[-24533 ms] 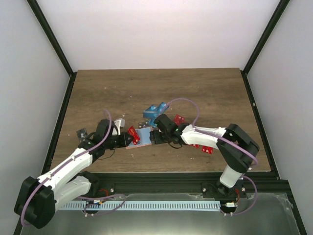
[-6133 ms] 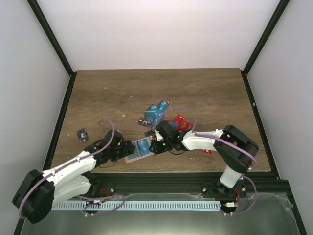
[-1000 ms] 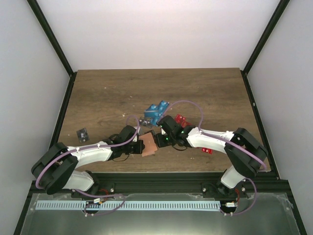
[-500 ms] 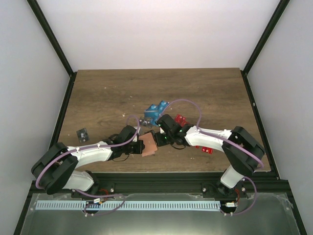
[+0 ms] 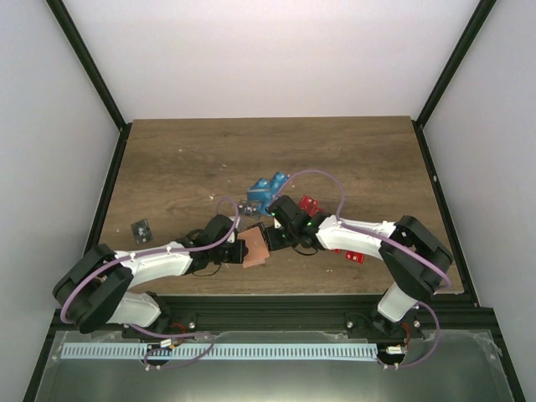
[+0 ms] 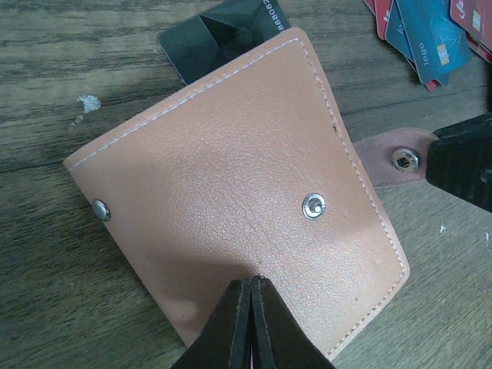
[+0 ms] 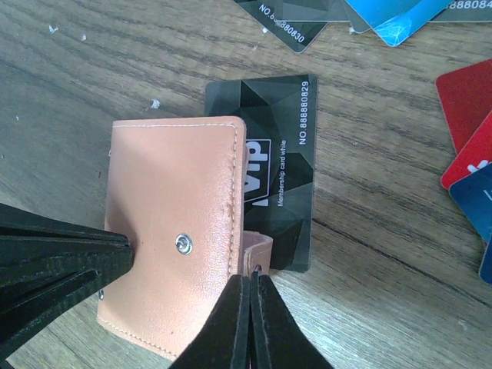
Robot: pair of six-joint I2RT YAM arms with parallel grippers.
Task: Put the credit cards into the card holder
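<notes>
The tan card holder (image 5: 254, 245) lies closed on the table between both arms. It shows with its snap studs in both wrist views (image 6: 238, 184) (image 7: 173, 231). My left gripper (image 6: 251, 280) is shut, its tips resting on the holder's cover from the near side. My right gripper (image 7: 251, 277) is shut on the holder's strap tab (image 7: 261, 250) at the right edge. A black credit card (image 7: 288, 146) lies half under the holder. Blue credit cards (image 5: 268, 188) and red ones (image 5: 310, 203) lie just beyond.
A lone black card (image 5: 141, 228) lies at the left of the table. Another red card (image 5: 356, 255) rests under the right arm. More blue and red cards (image 6: 430, 34) crowd the table just past the holder. Black frame posts edge the table.
The right gripper's jaws have closed onto the strap tab. Both arms and the holder have stayed almost where they were.
</notes>
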